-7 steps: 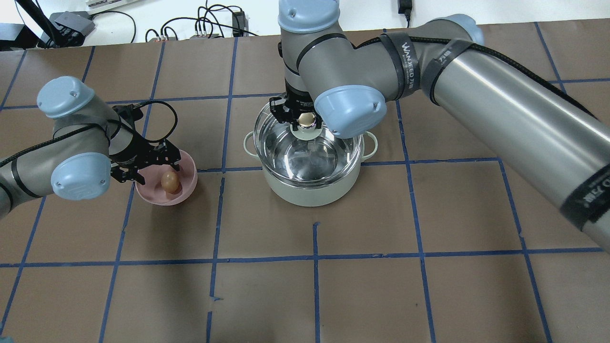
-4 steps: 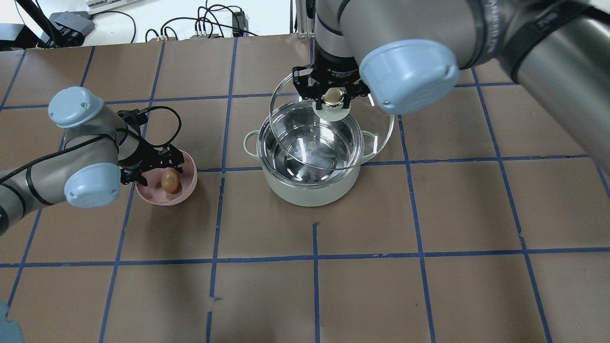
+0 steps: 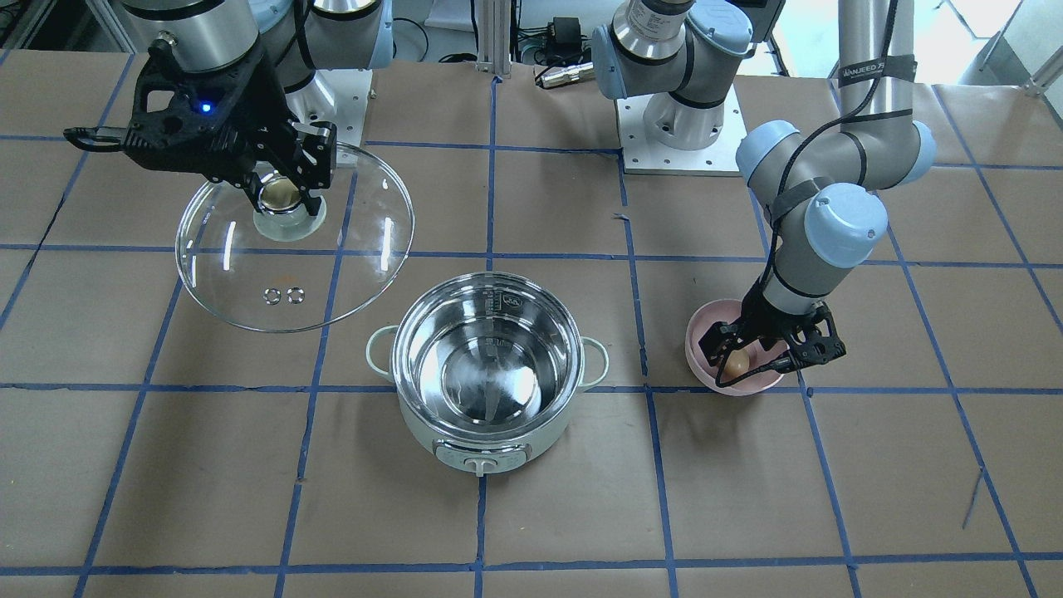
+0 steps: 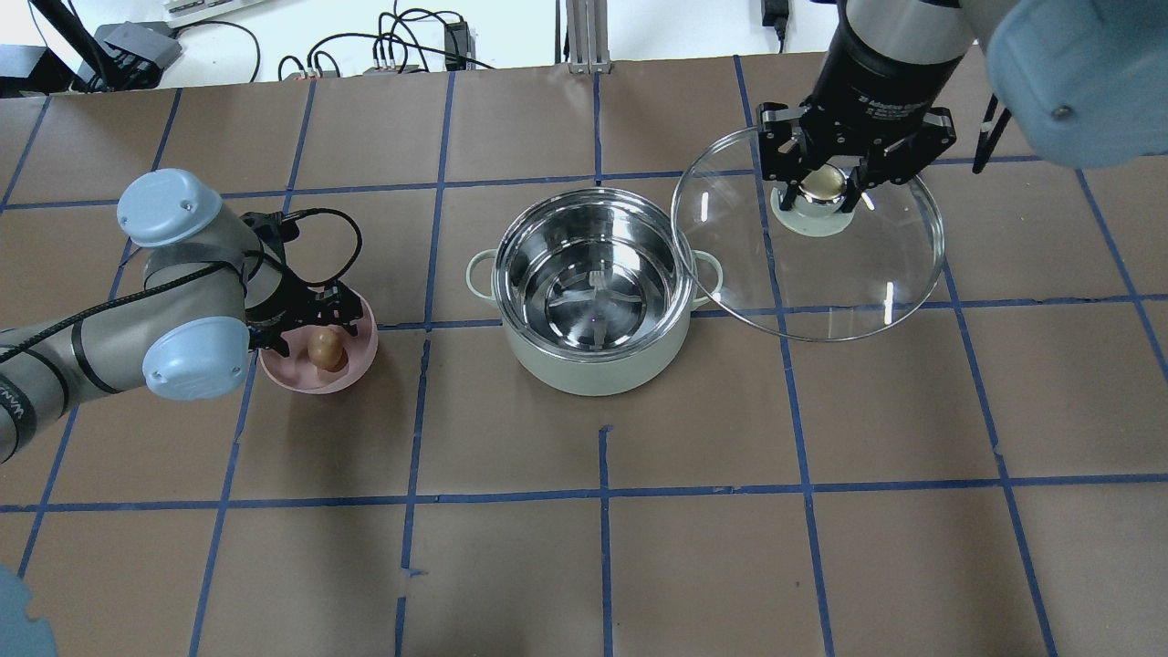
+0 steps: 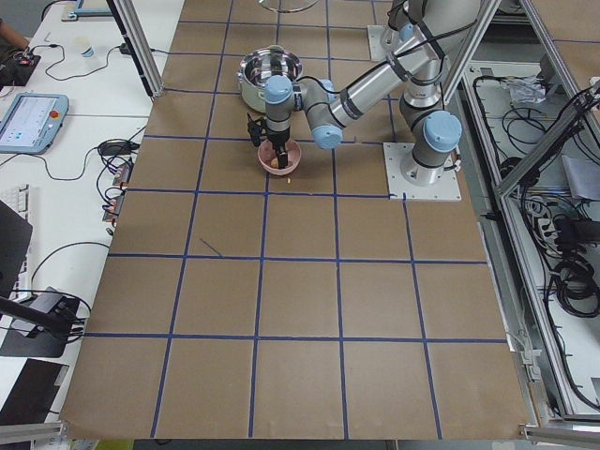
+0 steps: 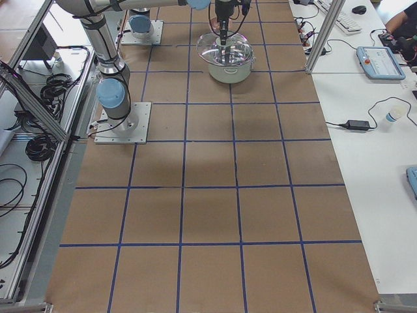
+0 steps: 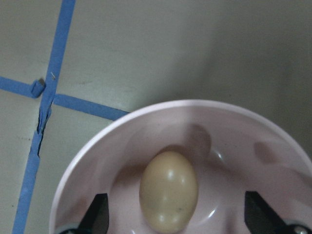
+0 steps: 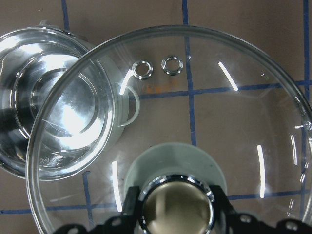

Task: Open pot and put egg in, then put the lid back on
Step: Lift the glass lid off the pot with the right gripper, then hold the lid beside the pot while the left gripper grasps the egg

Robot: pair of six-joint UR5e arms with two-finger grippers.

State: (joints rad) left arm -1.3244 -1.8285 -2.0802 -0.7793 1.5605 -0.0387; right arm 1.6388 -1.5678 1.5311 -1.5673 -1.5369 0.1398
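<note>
your right claw [image 4: 826,182] is clamped shut on the beige knob [image 8: 175,204] of the lid [image 4: 821,274], one finger on each side of it. the lid hangs off that knob, clear of the pot [image 4: 593,365] and out to the pot's right. in the overhead view its near rim overlaps the pot's right handle. in the right wrist view you look down through the glass and see the two vent holes [image 8: 143,69] near the far edge and part of the pot's steel inside under the lid's left part.

the pot stands uncovered on the bench [image 4: 821,547] near the middle, with nothing in it, and its knob faces the operators' side.

the egg [image 7: 168,197] lies on the floor of the pink bowl [image 4: 365,351], which sits on the bench well to the pot's left. your left claw [image 7: 178,222] is down inside that bowl and spread wide. its two fingertips [image 7: 97,217] show on either side of the egg with a gap on each side, so it holds nothing.
</note>
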